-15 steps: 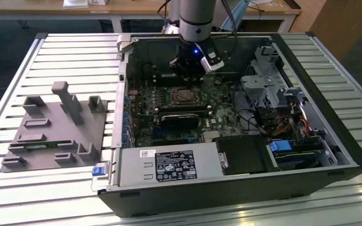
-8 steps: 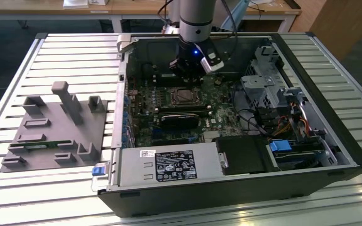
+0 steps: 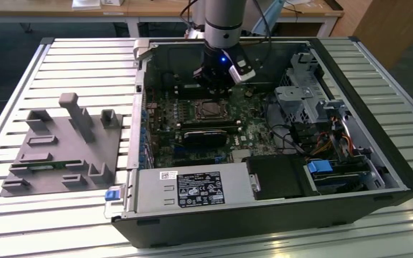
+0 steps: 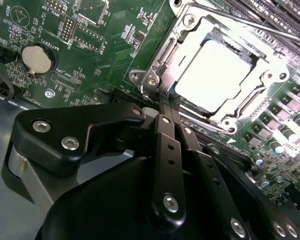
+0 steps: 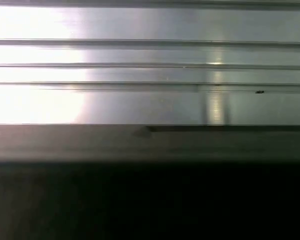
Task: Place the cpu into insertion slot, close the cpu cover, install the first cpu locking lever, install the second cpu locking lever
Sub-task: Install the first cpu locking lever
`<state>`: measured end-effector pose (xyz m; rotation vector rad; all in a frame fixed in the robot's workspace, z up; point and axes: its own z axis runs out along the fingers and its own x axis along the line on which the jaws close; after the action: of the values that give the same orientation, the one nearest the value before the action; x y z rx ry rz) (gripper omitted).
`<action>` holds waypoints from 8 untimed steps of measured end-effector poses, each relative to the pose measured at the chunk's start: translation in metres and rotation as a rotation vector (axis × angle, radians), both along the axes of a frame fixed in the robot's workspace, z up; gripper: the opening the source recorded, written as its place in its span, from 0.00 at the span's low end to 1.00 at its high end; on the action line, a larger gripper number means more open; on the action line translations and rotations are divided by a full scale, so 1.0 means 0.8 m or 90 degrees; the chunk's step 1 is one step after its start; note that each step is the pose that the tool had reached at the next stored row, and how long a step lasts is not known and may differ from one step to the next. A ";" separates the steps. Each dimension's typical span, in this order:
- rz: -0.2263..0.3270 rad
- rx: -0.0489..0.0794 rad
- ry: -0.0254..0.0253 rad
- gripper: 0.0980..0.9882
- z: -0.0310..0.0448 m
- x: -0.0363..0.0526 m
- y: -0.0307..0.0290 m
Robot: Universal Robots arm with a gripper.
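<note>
In the second wrist view the cpu (image 4: 212,75) lies flat in the insertion slot (image 4: 171,52), its pale metal top showing. The silvery cpu cover (image 4: 270,75) is down around it as a frame. A thin metal lever rod (image 4: 250,27) runs along the socket's far side. My gripper (image 4: 169,107) has its black fingers (image 4: 162,130) pressed together, with the tips at a corner of the socket by a metal hook (image 4: 151,80). Nothing shows between them. In the exterior view the gripper (image 3: 217,86) hangs inside the open computer case, just behind the socket (image 3: 208,109).
On the board sit a coin battery (image 4: 37,59), long memory slots (image 4: 270,15) and a black heatsink block (image 3: 205,135). A power supply (image 3: 192,189) and a drive cage (image 3: 303,91) crowd the case. A grey fixture (image 3: 63,145) rests on the slatted table (image 5: 150,55).
</note>
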<state>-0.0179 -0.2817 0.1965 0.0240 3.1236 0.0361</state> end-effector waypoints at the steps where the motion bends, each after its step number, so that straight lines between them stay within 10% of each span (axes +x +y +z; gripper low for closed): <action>1: 0.000 0.001 -0.0005 0.01 0.0017 0.000 0.0003; 8: 0.000 0.000 0.0002 0.01 0.0200 0.000 0.0000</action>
<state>-0.0180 -0.2818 0.2125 0.0242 3.1239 0.0353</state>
